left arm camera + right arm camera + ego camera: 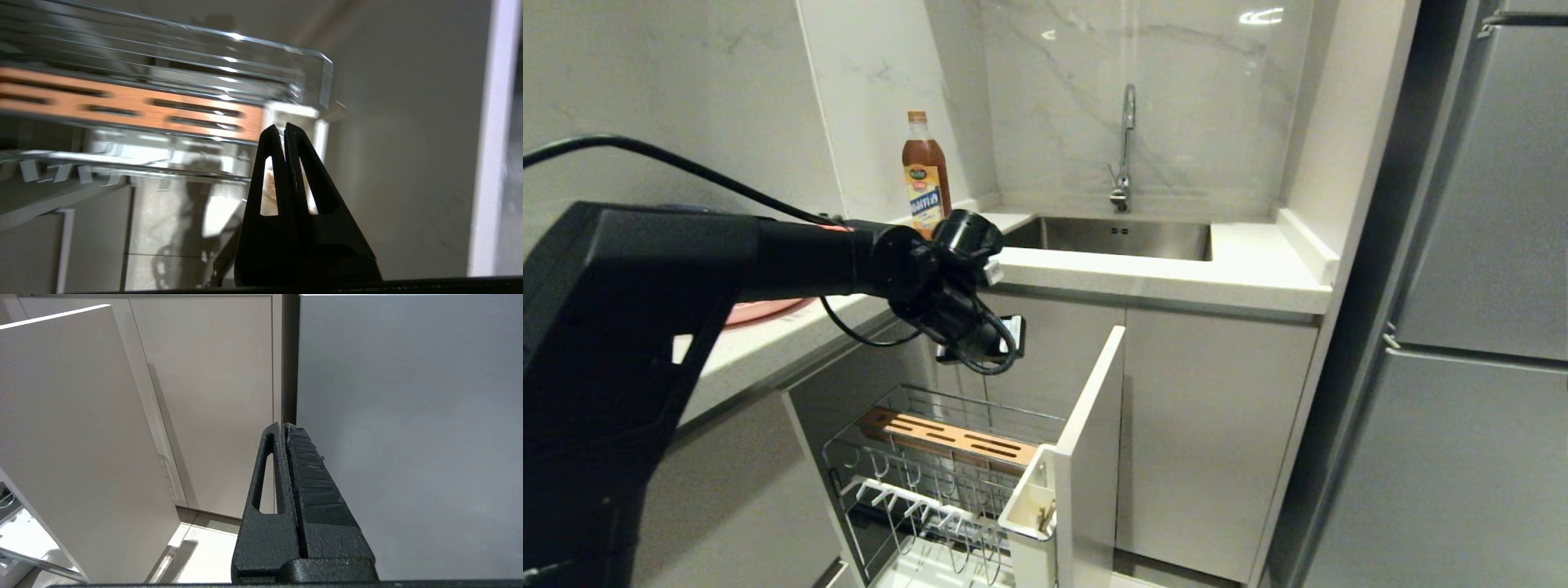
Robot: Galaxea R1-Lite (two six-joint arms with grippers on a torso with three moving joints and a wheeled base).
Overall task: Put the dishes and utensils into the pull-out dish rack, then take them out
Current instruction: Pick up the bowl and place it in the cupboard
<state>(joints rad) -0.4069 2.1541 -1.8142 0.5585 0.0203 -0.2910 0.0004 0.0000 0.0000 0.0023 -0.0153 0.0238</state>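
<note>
The pull-out dish rack (947, 482) stands drawn out below the counter, with its chrome wire prongs, slotted wooden block (947, 437), white utensil cup (1031, 506) and tall white front panel (1090, 457). A small light wooden tip shows in the cup. My left arm (907, 269) reaches across above the rack, its wrist hiding the fingers in the head view. My left gripper (283, 127) is shut and empty, pointing at the cup (294, 112) beside the wooden block (130, 104). A pink plate's edge (764, 310) shows on the counter behind the arm. The bowl and fork are out of view.
A steel sink (1111, 237) with a tap (1125, 147) sits in the counter, and a brown bottle (925, 175) stands left of it. A grey fridge (1462, 327) fills the right. My right gripper (284, 425) hangs shut, facing the cabinet doors (212, 396).
</note>
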